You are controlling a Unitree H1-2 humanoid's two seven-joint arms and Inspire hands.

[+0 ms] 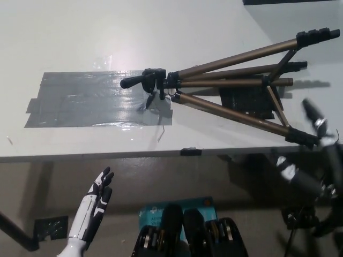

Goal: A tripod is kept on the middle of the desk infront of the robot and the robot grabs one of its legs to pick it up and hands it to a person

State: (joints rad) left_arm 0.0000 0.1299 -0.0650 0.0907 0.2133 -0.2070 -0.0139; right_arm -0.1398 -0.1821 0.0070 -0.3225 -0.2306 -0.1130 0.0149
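A pale counter fills the upper part of the view, its front edge running across the middle of the picture. A broad patch of grey tape is stuck on its left half, shiny where the light catches it. A smaller dark patch lies under the tripod's legs. The tripod lies on its side on the right half of the counter, with its black head at the edge of the grey tape and its bronze legs fanned toward the right. A small black clip sits on the counter's front edge.

Below the edge is a dim grey floor with a scrap of tape and a teal box, half covered from below.

The black right hand is at the far right, beside the foot of the nearest leg. It is blurred and partly cut off, but its fingers appear spread and holding nothing. The white left hand rests low at the left, in front of the counter — fingers straight, holding nothing.
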